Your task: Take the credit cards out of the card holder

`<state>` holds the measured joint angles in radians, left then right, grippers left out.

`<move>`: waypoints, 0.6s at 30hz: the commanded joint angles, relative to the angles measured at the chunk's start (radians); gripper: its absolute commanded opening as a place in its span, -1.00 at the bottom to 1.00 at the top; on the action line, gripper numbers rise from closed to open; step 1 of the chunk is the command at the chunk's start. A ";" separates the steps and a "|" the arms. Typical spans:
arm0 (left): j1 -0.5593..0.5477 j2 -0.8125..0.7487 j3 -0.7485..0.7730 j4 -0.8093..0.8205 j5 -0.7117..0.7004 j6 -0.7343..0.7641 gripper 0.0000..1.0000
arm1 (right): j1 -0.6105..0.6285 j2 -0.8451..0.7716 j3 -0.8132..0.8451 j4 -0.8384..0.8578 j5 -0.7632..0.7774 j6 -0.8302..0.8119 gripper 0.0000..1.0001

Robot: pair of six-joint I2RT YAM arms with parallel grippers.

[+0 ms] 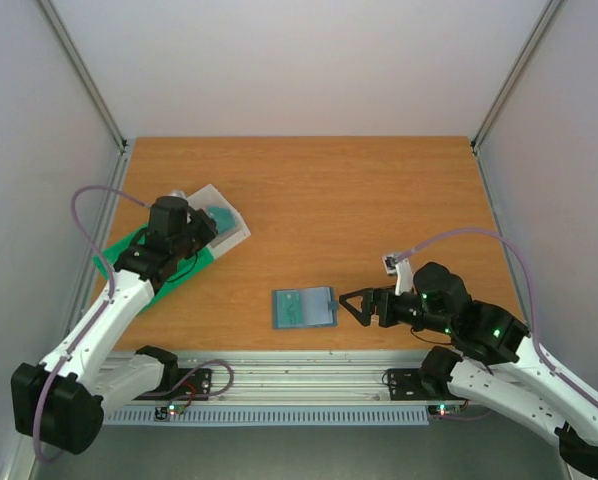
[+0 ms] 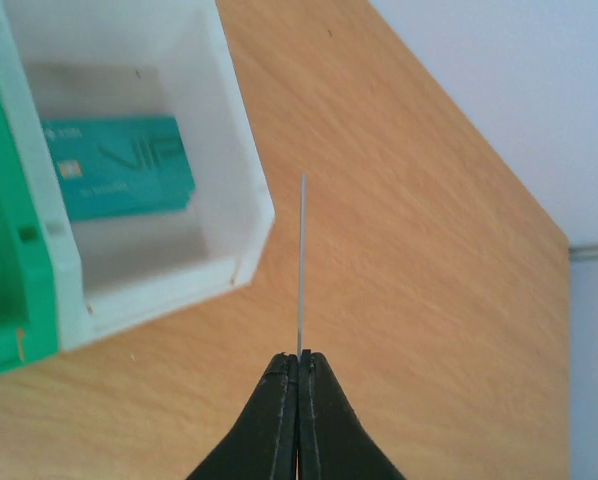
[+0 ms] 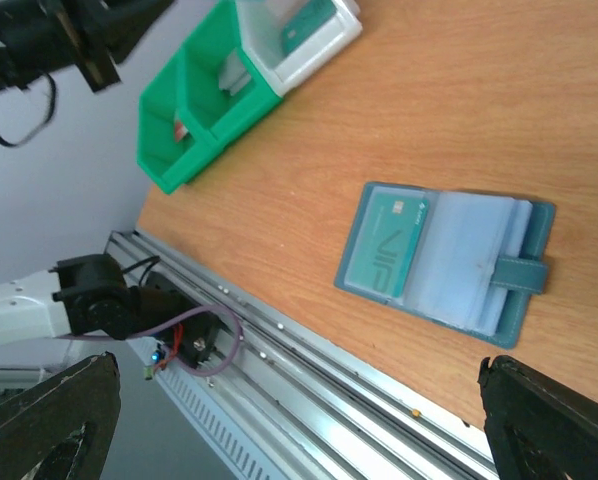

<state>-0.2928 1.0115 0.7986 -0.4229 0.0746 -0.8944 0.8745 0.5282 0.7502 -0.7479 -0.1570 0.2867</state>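
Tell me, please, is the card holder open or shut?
Open: the card holder lies spread flat, a teal card showing inside.

Bright, even light (soft shadows), sharp.

Left gripper [image 2: 299,358] pinched on an edge-on credit card [image 2: 302,260]; right gripper [image 1: 351,306] raised, fingers wide apart
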 commanded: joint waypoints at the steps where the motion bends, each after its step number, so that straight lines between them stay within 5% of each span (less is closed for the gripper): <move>1: 0.032 0.049 0.059 0.022 -0.146 0.078 -0.99 | 0.003 0.042 0.015 -0.015 -0.010 -0.023 0.97; 18: 0.068 0.310 0.136 0.096 -0.207 0.097 -0.99 | 0.003 0.203 0.024 0.043 -0.021 0.005 0.97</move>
<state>-0.2302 1.2793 0.8970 -0.3908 -0.0845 -0.8108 0.8745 0.7082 0.7502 -0.7319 -0.1768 0.2840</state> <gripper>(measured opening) 0.006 0.985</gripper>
